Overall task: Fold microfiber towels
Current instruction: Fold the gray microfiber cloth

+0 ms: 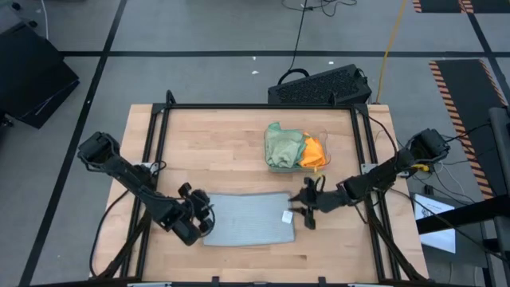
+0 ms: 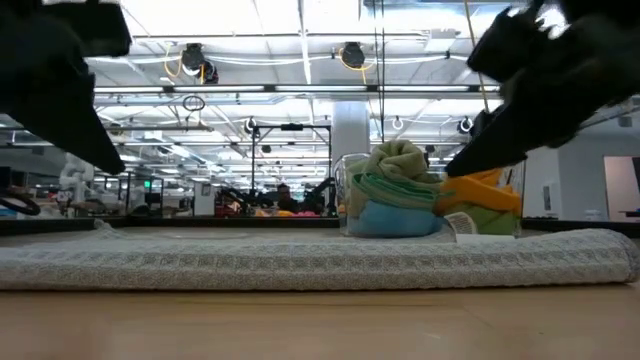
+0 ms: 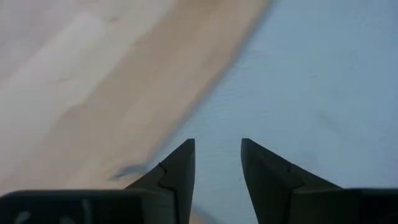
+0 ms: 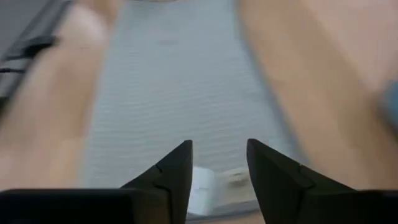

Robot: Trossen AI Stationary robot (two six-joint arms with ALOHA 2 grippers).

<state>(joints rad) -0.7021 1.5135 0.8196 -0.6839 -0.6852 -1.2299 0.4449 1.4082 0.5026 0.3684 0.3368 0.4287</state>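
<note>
A light grey, waffle-textured microfiber towel [image 1: 249,218] is lying flat along the near part of the wooden tabletop [image 1: 215,151], already looking like a long folded strip with a white label [image 1: 287,216] showing at its right end. The left gripper [image 1: 201,215] is hovering at the towel's left end with its two dark fingers parted by a narrow gap and nothing between them. The right gripper [image 1: 306,206] is sitting just off the right end, near the label, also narrowly parted and empty. Both appear to be clear of the cloth, and the low view shows that neither is grazing it.

Behind the strip, a heap of the remaining microfiber towels [image 1: 291,149] (sage green on top, orange at the right side, a bright blue one visible lower down in the low view [image 2: 392,220]) is resting in a clear shallow plastic tray [image 1: 322,138] on the far half of the tabletop, slightly right of centre.

The grey towel is probably very light, soft and limp, so it will likely sag and drape rather than hold a shape, and its napped surface should grip the fingers rather than slip. Nothing about it looks fragile. The sensible holds seem to be the two short ends, pinching through both layers at a corner or edge, so the layers are not sliding apart when lifted.
</note>
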